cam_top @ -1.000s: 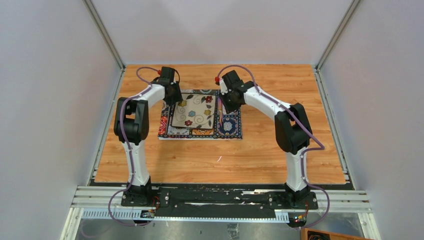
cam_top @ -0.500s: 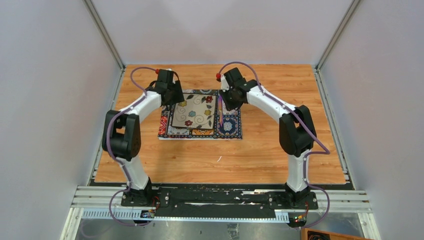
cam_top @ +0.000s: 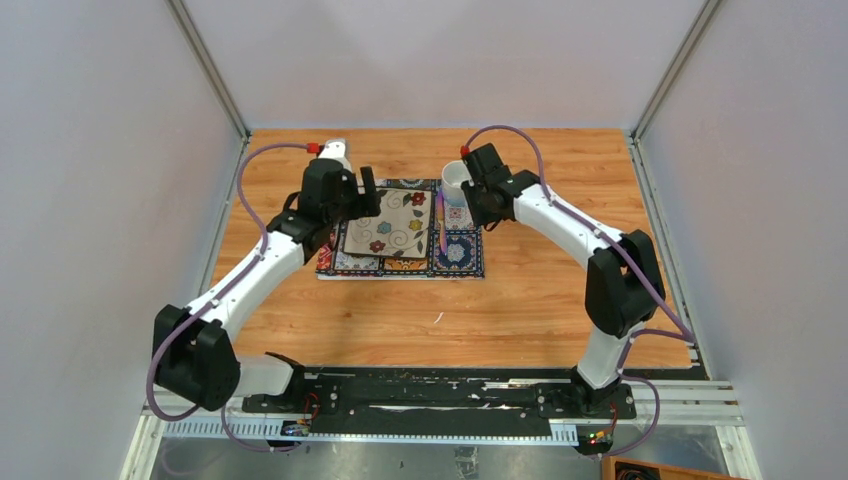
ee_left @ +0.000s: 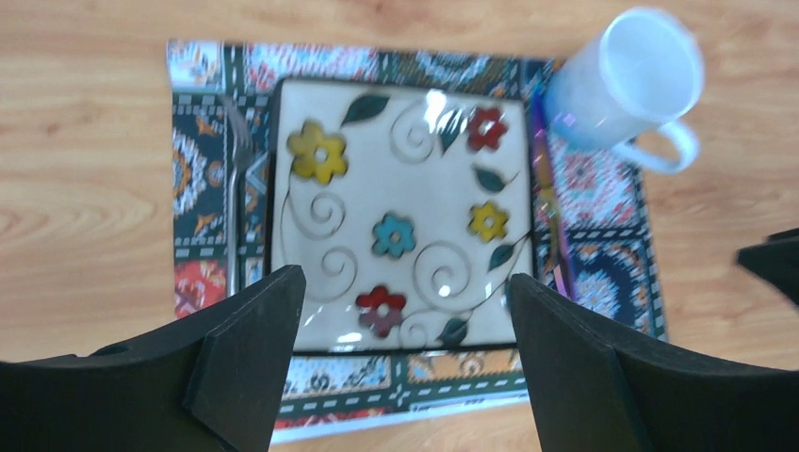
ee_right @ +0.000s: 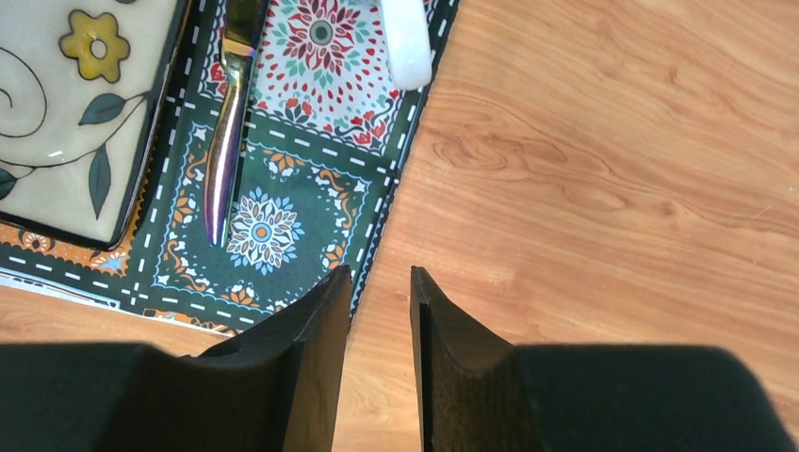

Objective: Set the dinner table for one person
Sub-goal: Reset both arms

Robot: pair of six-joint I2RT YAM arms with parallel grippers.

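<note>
My left gripper (ee_left: 405, 278) hung wide open above the plate (ee_left: 400, 188); my right gripper (ee_right: 379, 273), barely open and empty, hovered over the mat (ee_right: 283, 217) edge.

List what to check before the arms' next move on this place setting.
1. Plate centred on placemat: ok.
2. Fork on placemat, left of plate: ok.
3. Knife on placemat, right of plate: ok.
4. Mug upright at placemat's far right corner: ok.
5. Left claw wide open, empty: ok.
6. Right claw slightly open, empty: ok.
</note>
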